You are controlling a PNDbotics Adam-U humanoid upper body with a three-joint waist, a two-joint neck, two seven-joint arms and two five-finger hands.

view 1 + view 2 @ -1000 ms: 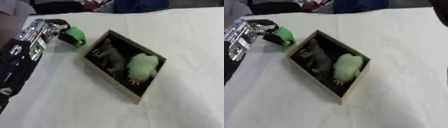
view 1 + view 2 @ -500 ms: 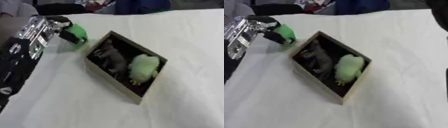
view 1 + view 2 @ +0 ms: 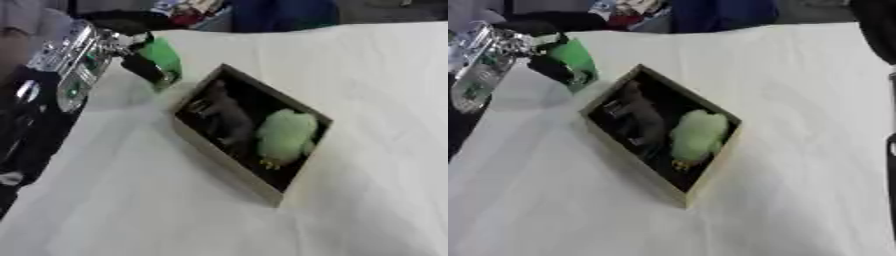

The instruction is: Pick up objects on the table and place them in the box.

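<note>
Left eye view: the left hand (image 3: 131, 50) reaches in from the upper left, its dark fingers (image 3: 144, 67) curled round a bright green object (image 3: 162, 57) just off the box's (image 3: 223, 162) far corner. Below-right of the fingers, the box holds a pale green plush toy (image 3: 284, 135) beside a dark grey item (image 3: 226, 117).

Right eye view: the box sits askew on the white bench (image 3: 798, 150); part of the right hand shows at the right edge.

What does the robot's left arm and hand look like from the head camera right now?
The left arm is black lower down, with a silver metal section near the wrist carrying small green spots. The left hand has dark fingers. A dark strip at the right eye view's right edge is part of the right hand.
</note>
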